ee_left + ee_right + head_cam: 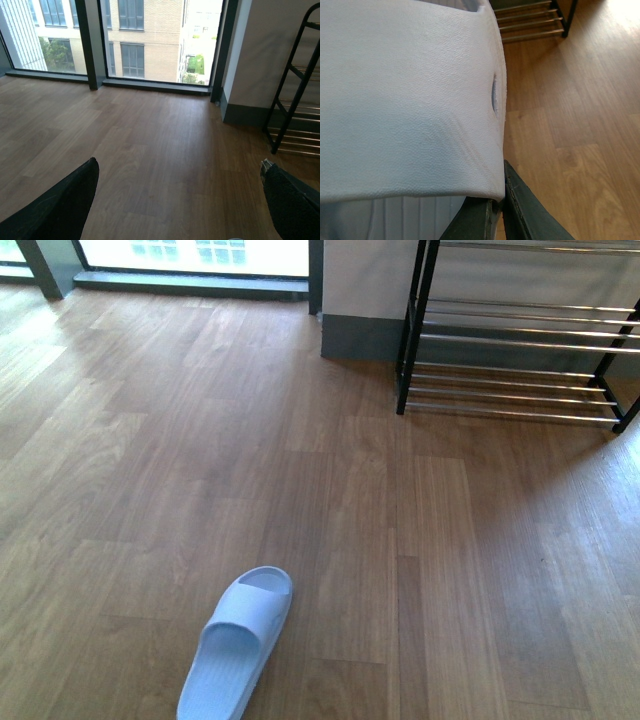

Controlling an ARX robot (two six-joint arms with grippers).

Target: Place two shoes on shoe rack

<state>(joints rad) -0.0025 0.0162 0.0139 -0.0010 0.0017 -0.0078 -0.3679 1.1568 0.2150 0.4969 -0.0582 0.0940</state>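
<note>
- The shoe rack [520,340] is seen at the far right of the front view. It has a black frame and tiers of thin chrome bars, and it stands on the floor against a pale wall [365,275] with a grey skirting.
- Neither shoe is seen on its bars.
- The first shoe [236,645], a pale blue slide slipper, is seen lying sole-down on the floor near the front camera. It is left of centre, its open toe points away and slightly right, and it lies well apart from the rack.
- The second shoe [405,100], white and finely textured, fills most of the right wrist view. A small slot is seen in its side.
- The right gripper [500,205] is clamped on the edge of the second shoe, with one dark finger on either side of that edge. The rack's bars are seen beyond it.
- The left gripper [179,167] is spread wide, with nothing held between its dark fingers [60,205]. Bare floor lies beneath it, and only the tip of the first shoe is shown at the bottom edge of its view.
- The floor [420,540] is laid in brown wood-look planks.
- Tall windows [150,40] with dark frames are seen at the far side of the room, with a brick building outside.
</note>
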